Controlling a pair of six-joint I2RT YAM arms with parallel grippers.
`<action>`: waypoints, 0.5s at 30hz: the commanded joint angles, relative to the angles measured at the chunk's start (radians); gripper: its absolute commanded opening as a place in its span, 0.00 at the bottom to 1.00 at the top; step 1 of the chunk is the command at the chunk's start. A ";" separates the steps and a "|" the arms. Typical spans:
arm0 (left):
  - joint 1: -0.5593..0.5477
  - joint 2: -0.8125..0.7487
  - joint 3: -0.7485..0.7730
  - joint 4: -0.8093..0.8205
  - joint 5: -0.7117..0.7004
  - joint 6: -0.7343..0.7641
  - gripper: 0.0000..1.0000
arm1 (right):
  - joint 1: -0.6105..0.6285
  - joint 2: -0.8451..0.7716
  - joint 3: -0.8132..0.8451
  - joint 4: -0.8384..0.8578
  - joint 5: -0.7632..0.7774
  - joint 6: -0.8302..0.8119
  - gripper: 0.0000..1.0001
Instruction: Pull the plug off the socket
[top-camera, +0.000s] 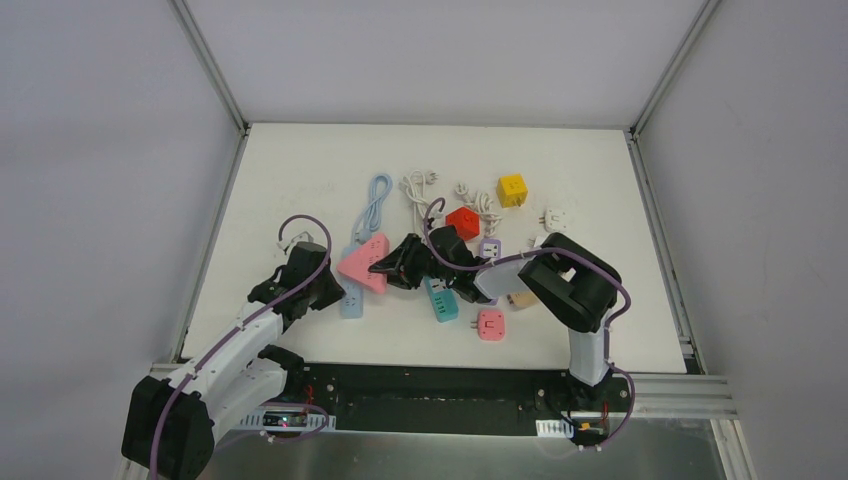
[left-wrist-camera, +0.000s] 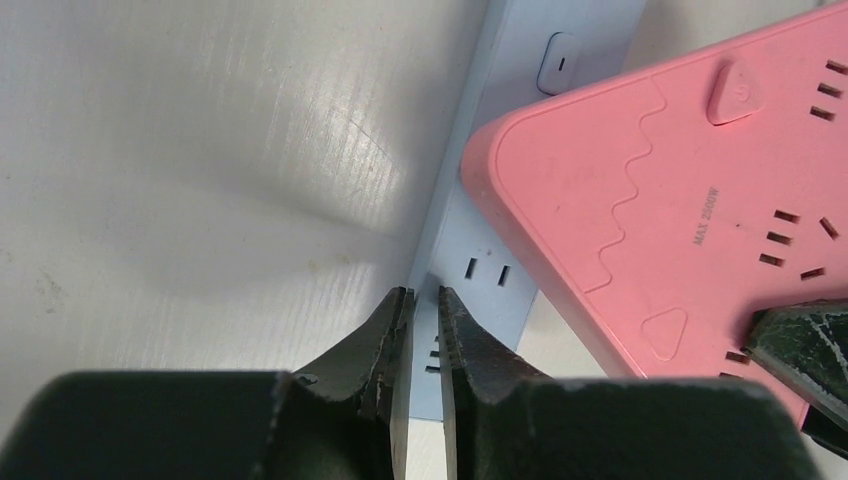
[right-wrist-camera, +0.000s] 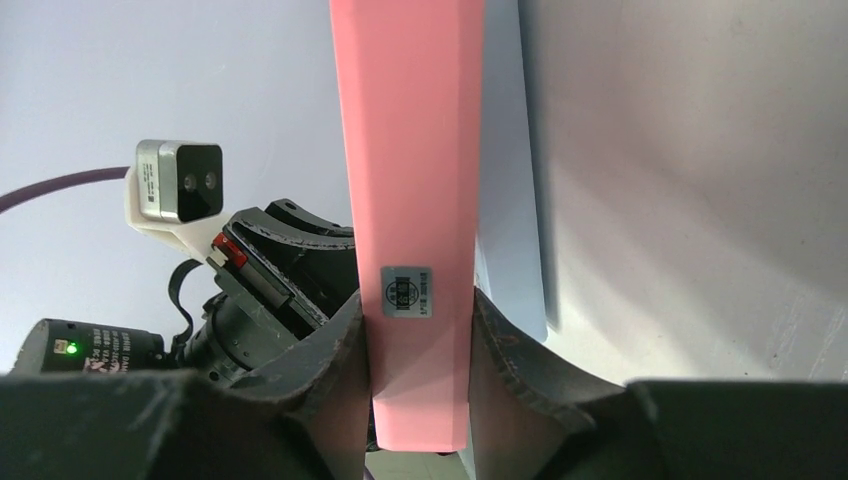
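Note:
A pink triangular plug adapter (top-camera: 362, 264) sits on a light blue power strip (top-camera: 350, 302) at mid-left of the table. My right gripper (top-camera: 392, 270) is shut on the adapter's right corner; in the right wrist view its fingers (right-wrist-camera: 330, 350) clamp both flat faces of the pink body (right-wrist-camera: 410, 150), with the blue strip (right-wrist-camera: 505, 200) behind. My left gripper (top-camera: 335, 290) is over the strip's near end. In the left wrist view the left gripper (left-wrist-camera: 424, 295) has its jaws almost together, tips on the blue strip (left-wrist-camera: 480, 250) beside the pink adapter (left-wrist-camera: 660, 190).
A teal power strip (top-camera: 440, 300), a small pink socket (top-camera: 490, 324), a purple socket (top-camera: 489, 248), a red cube socket (top-camera: 462, 222), a yellow cube socket (top-camera: 512, 189), a white plug (top-camera: 554, 217) and coiled white cables (top-camera: 420, 185) lie to the right. A blue cable (top-camera: 378, 200) runs back.

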 joint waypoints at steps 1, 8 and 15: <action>-0.010 0.045 -0.036 -0.080 0.010 0.010 0.15 | 0.021 -0.047 0.014 0.080 -0.031 -0.037 0.00; -0.010 0.057 -0.037 -0.075 0.014 0.009 0.15 | 0.042 -0.080 -0.016 0.093 0.006 -0.164 0.00; -0.010 0.055 -0.036 -0.078 0.017 0.009 0.15 | 0.016 -0.062 0.004 0.058 -0.012 0.085 0.00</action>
